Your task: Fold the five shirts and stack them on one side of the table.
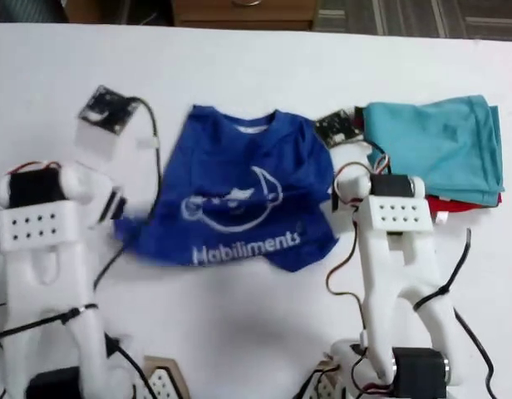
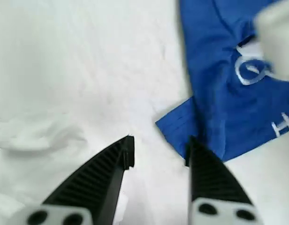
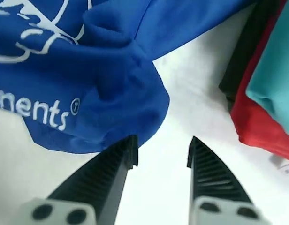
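While the blue shirt [image 1: 239,191] lay rumpled on the bench [image 1: 239,332] beside the folded stack [image 1: 435,150], your left end effector [image 2: 160,143] and right end effector [image 3: 161,140] stood open, empty, near its lower corners; its fold looked unstarted, calling for both corners gripped.

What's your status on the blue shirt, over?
Left gripper open at lower-left corner of blue printed fabric shirt. Right gripper open by its hem corner. Folded shirt stack, teal on top, lies beside it.
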